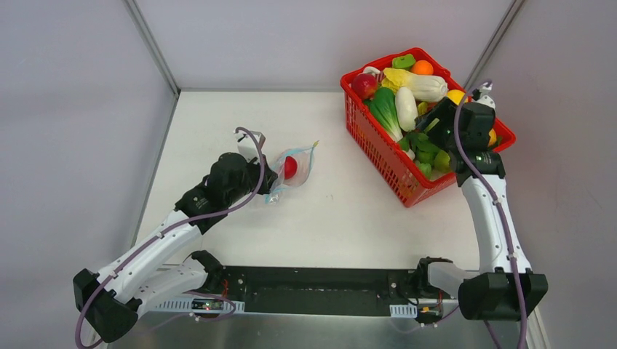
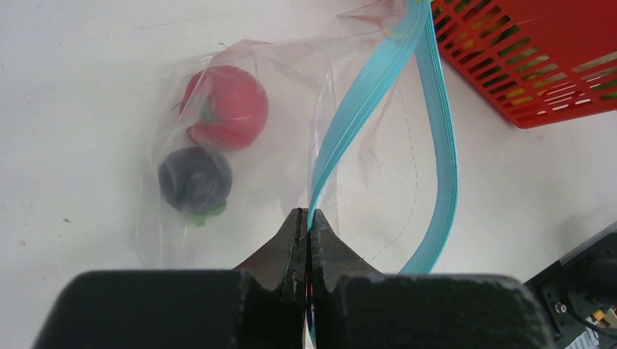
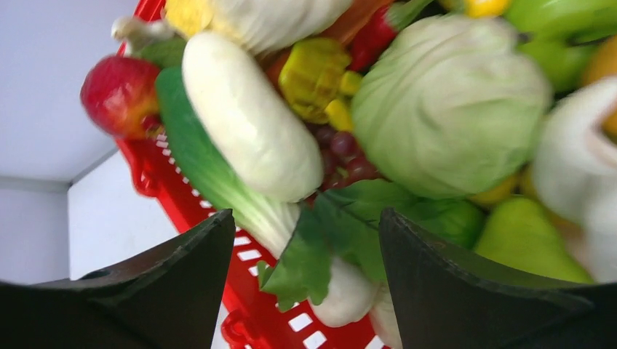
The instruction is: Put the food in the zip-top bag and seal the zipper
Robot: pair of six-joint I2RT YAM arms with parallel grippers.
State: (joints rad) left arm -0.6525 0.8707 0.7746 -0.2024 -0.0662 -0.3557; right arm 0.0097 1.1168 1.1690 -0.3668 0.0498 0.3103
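Reaching low across the desk [image 1: 349,211], the left arm [image 1: 164,240] lies bent, left fingers [image 2: 295,236] clamped on the blue zipper [image 2: 367,91] of the bag [image 2: 276,87]. A tomato [image 2: 225,107] and a purple ball [image 2: 195,178] lie inside. The right arm [image 1: 489,211] hangs over the red basket [image 1: 378,156], right fingers [image 3: 189,269] apart.

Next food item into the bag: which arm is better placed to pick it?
Right. The right hand, open, hangs over the red mesh basket, facing the white toy radish. The left hand is shut on the clear plastic bag's teal-blue zipper strip.
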